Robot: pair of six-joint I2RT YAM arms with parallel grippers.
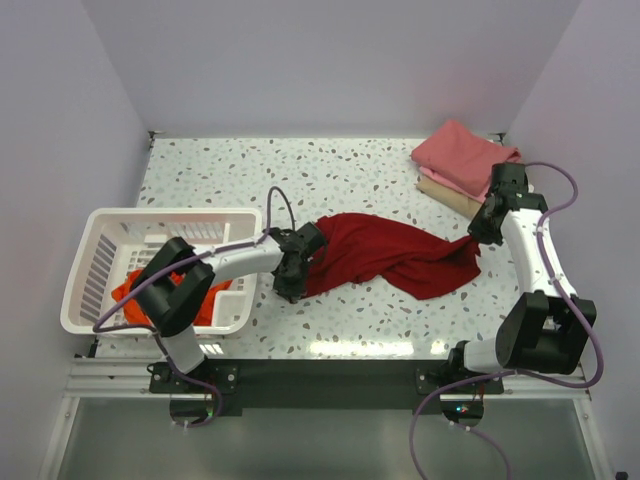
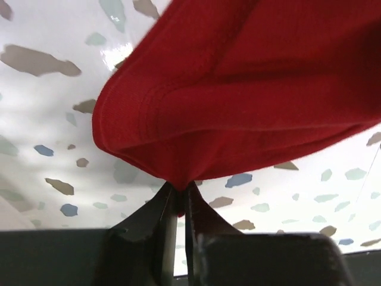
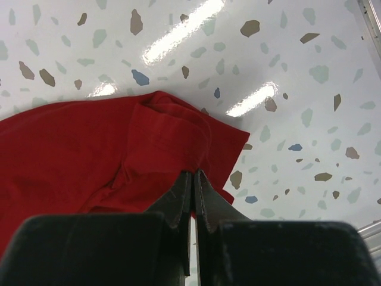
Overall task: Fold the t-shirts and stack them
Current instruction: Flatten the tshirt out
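Crimson shirt (image 1: 390, 255) across mid-bench, twisted lengthwise, bunched thicker toward the right. Strung from just right of the basket (image 1: 170, 215) to near the right edge of the bench (image 1: 350, 170).

Left tool (image 1: 293, 268): pressed together on the shirt's left end. Wrist view: stitched hem fold pinched between both fingers (image 2: 153, 220), cloth ballooning up and away from the tips, speckled bench surface behind it. Cannot tell from that view whether this end touches the bench.

Right tool (image 1: 478, 232): pressed together on the shirt's right tip, close to the right edge. Wrist view: fingers (image 3: 178, 196) nearly closed, only a thin slit between them, a folded corner of cloth caught at the tips. Rest of that end hanging from the raised tool down to the bench, spreading left.

Pink shirt (image 1: 460, 155): folded, far right corner, on top of a folded tan shirt (image 1: 450, 198), tan edge peeking out on the near side. Both just beyond the right tool; no visible contact with the crimson shirt.

Basket: white, slotted plastic, at the left edge toward the near left corner. Orange shirt (image 1: 128, 290) crumpled inside, partly hidden behind the left arm.

Left arm: reaching from the near edge rightward past the basket's right wall. Right arm: running up along the right edge.
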